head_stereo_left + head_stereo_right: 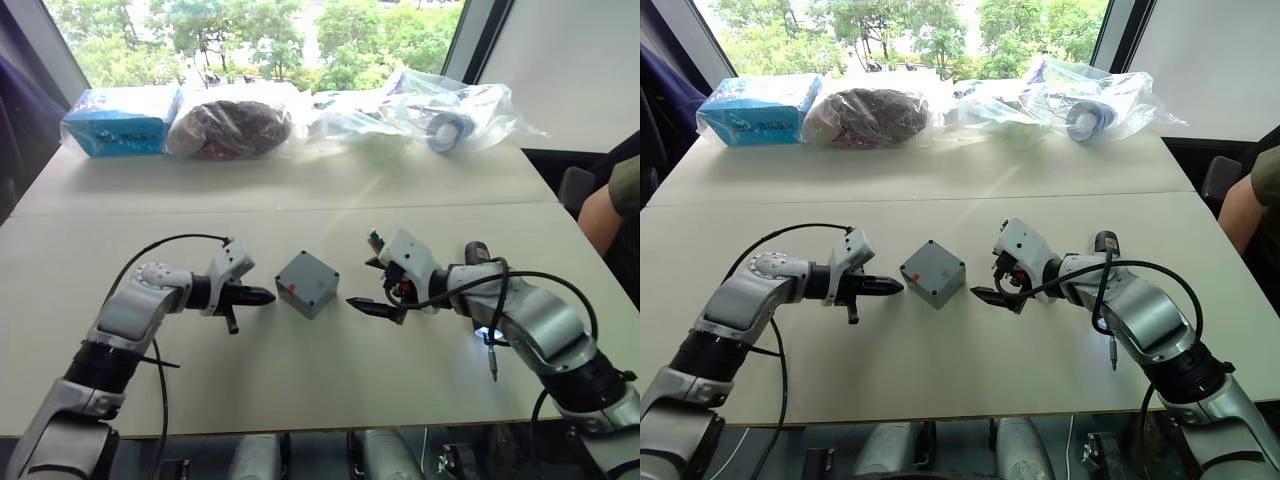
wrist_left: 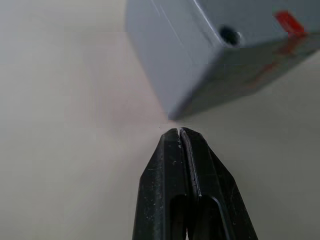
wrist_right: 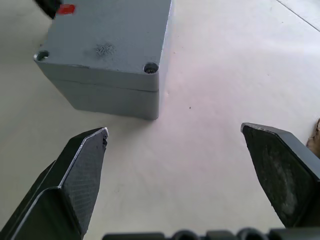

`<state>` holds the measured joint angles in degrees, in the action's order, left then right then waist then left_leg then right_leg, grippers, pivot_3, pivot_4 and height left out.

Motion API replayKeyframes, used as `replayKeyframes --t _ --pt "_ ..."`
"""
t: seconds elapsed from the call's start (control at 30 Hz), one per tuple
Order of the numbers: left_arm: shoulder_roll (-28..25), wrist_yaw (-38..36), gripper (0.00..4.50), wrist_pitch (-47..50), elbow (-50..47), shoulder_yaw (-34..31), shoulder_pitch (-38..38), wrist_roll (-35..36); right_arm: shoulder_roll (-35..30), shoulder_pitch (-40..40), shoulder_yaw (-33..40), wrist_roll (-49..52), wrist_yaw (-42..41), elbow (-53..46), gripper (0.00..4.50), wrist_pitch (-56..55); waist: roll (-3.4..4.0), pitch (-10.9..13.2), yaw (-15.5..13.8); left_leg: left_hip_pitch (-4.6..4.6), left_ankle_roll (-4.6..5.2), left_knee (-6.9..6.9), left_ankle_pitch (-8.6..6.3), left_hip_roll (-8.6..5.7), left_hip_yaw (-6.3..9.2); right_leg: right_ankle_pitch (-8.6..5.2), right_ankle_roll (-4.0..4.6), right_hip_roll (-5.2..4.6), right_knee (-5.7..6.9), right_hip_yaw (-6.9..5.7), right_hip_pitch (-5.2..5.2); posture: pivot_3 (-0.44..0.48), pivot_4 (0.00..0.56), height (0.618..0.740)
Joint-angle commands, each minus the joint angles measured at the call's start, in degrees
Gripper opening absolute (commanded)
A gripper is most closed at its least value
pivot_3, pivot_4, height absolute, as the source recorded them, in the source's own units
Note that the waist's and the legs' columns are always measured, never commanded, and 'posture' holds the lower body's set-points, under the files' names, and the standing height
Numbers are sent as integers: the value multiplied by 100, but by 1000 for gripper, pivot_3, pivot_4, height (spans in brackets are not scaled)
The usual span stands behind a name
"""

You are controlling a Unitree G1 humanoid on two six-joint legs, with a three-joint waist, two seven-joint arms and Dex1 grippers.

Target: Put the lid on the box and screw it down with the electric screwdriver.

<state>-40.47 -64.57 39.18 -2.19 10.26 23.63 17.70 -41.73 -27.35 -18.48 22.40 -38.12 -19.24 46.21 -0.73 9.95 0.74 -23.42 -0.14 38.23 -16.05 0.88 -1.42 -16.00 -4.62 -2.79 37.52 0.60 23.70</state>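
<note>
The grey box (image 1: 306, 288) stands at the table's middle, and the lid (image 3: 107, 40) sits flat on top of it; a seam and corner screw holes show in the right wrist view. A small red mark is on the lid. My left gripper (image 1: 262, 296) is shut and empty, its tip just short of the box's left corner. On the box's other side my right gripper (image 3: 175, 132) hangs open, a short way off and holding nothing. The electric screwdriver (image 1: 484, 300) lies on the table behind my right forearm, its white light glowing near the bit.
Along the table's far edge lie a blue carton (image 1: 122, 120), a dark bundle in plastic (image 1: 232, 128) and clear plastic bags (image 1: 440, 115). A person's arm (image 1: 600, 215) shows at the right edge. Bare tabletop (image 1: 300, 390) surrounds the box.
</note>
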Motion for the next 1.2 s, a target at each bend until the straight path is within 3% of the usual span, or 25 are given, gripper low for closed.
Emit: replayKeyframes --t 0.03,0.37,0.67,0.9,1.2 --pt "58 186 0 182 -478 -112 -173 177 170 -124 -216 -254 -386 99 4454 -514 0 0 -17 2 0 1 0 -1 0 0 0 -1 0 0 -2 0 150 740" --pt "959 1057 0 -121 9 -8 208 -113 434 160 -460 -265 -854 -381 4454 -524 0 0 -16 2 0 4 0 -6 0 0 0 -5 4 -2 -3 0 150 740" --pt "876 774 0 -241 149 76 282 -143 526 654 -152 -129 -588 -1028 4454 74 -1 -1 -10 5 -1 4 0 -5 1 0 0 -4 11 0 -3 0 150 740" --pt "710 395 0 -8 -223 179 170 17 569 607 105 -126 -451 -971 4454 177 -1 -1 -16 5 -1 6 1 -6 0 0 0 -5 11 -1 -3 0 150 740" --pt "800 454 0 91 -296 214 240 46 622 624 120 -207 -394 -895 4454 160 -1 -1 -12 5 -1 7 1 -8 1 0 0 -6 12 -1 -3 0 150 740"
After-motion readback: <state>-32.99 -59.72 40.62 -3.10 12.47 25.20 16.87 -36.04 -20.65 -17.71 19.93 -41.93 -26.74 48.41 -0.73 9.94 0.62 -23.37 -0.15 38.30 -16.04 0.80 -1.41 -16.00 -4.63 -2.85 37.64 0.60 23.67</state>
